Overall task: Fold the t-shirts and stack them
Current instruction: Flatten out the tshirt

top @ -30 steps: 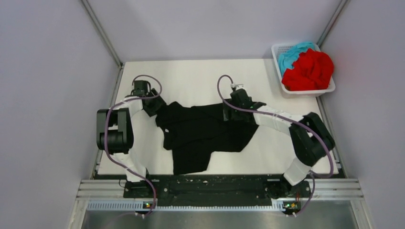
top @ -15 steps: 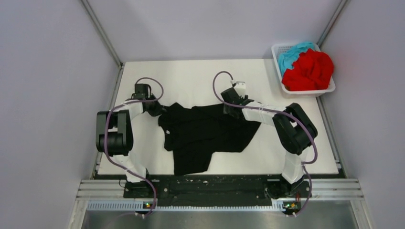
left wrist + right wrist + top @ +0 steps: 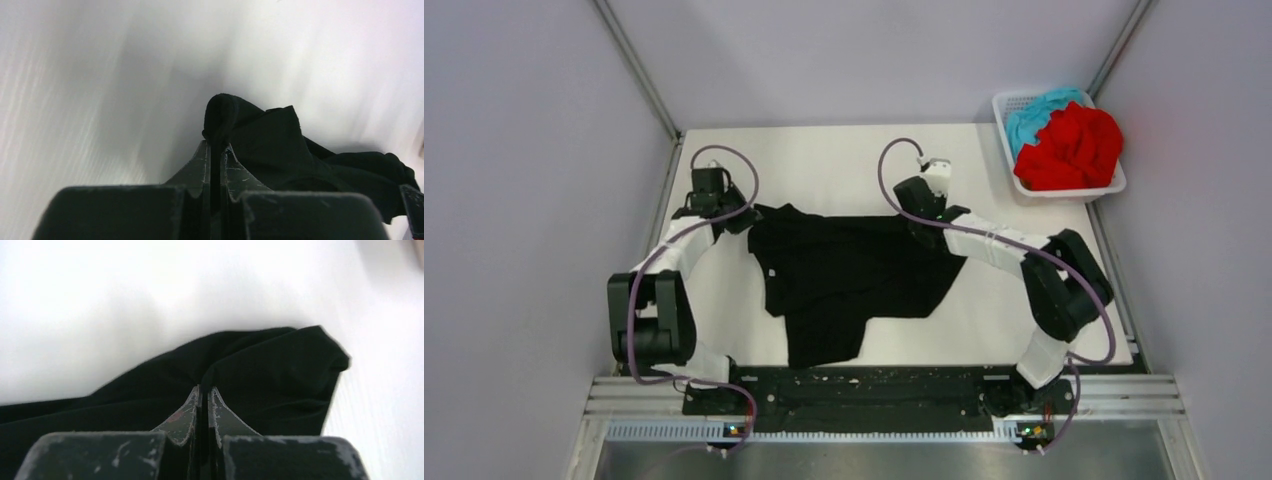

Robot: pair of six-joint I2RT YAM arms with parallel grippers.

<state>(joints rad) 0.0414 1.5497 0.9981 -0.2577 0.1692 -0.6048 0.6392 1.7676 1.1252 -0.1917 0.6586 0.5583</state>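
A black t-shirt [image 3: 849, 275] lies crumpled across the middle of the white table [image 3: 824, 165]. My left gripper [image 3: 742, 217] is shut on its far left corner; in the left wrist view [image 3: 216, 145] a fold of black cloth [image 3: 270, 135] is pinched between the jaws. My right gripper [image 3: 932, 218] is shut on the shirt's far right edge, and the right wrist view [image 3: 205, 389] shows black cloth [image 3: 260, 370] clamped there. A red t-shirt [image 3: 1072, 148] and a teal-blue t-shirt [image 3: 1034, 110] lie bunched in the basket.
A white mesh basket [image 3: 1114, 187] stands at the table's far right corner. Grey walls close in the table on three sides. The arm bases sit on a black rail [image 3: 864, 390] at the near edge.
Both grippers have closed on the black t-shirt's far edge. The two arms have moved away from the bases and slightly apart, pulling the shirt's top edge straighter.
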